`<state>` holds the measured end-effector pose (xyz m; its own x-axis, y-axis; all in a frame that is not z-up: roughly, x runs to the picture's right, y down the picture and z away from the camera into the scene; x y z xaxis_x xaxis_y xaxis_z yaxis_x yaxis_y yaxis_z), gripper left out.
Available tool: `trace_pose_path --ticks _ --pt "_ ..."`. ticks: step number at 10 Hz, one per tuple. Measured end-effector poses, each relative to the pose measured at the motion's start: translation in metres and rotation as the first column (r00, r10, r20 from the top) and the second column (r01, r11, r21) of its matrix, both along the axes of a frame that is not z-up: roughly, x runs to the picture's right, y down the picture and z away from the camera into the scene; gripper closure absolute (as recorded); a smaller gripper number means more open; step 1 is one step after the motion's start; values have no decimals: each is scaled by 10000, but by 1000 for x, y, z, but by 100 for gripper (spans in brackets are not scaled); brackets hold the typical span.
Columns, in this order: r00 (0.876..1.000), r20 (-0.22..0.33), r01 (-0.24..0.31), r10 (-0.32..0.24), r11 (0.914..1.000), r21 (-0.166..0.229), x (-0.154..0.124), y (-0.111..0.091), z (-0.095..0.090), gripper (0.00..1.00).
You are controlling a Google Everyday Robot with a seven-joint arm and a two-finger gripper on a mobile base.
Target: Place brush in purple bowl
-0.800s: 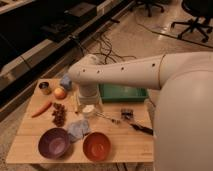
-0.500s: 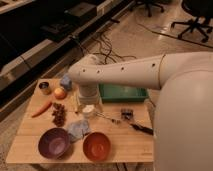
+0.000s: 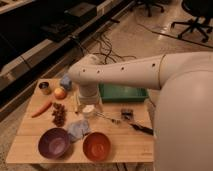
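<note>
Wooden table on a lab floor: the gripper hangs over its middle, open or closed I cannot tell. Well right of it lies the brush, untouched; the purple bowl sits near-left, beside an orange bowl

On the table, brush lies right of gripper, leftmost bowl before it.

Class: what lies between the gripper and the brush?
In the camera view, a thin silvery utensil and a small black block lie between the gripper, midway along the table, and the brush.
</note>
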<state>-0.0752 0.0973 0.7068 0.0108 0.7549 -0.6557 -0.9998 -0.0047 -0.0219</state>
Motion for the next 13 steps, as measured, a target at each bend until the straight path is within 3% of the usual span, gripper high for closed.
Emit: trace_pose_path --ticks 9,12,13 --pt "10000 -19 5 -5 10000 39 1 -3 -2 35" --pt "9992 269 -304 299 9994 173 41 -22 -13 35" --pt "9949 876 -538 497 9975 449 62 -26 -18 35"
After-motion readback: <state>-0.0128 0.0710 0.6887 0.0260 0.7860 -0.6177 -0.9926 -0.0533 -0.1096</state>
